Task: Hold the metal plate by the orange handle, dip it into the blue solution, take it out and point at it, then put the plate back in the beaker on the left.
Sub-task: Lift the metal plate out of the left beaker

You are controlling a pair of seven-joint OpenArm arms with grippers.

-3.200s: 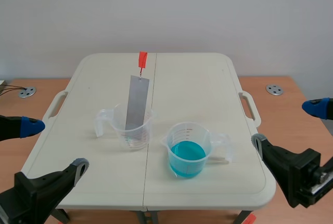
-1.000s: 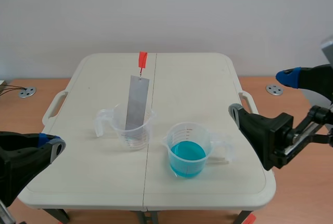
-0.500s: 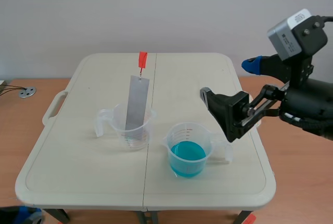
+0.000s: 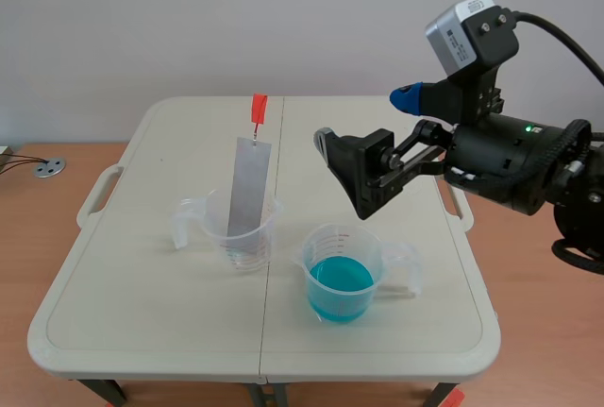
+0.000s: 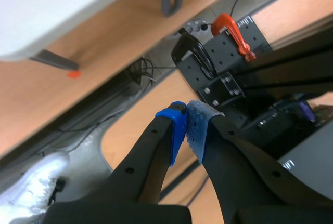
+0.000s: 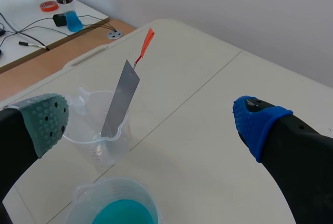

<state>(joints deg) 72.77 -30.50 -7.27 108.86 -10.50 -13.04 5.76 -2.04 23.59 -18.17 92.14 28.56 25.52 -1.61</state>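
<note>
Right arm's jaws hang wide open above the counter (image 6: 218,109), grey-green pad (image 6: 47,122) and blue pad (image 6: 257,122) well apart, gripping nothing. Just beneath them sits the beaker of blue solution (image 6: 112,208). Ahead, between the pads, the metal plate (image 6: 120,99) leans in the clear beaker (image 6: 99,135), its orange handle (image 6: 147,39) farthest out and highest. Left arm's jaws are closed on nothing, low beside the counter's edge. Likely risks: a low pass could clip the blue beaker and spill it, and a clumsy pinch on the small handle could swing the loose plate or topple its light beaker.
</note>
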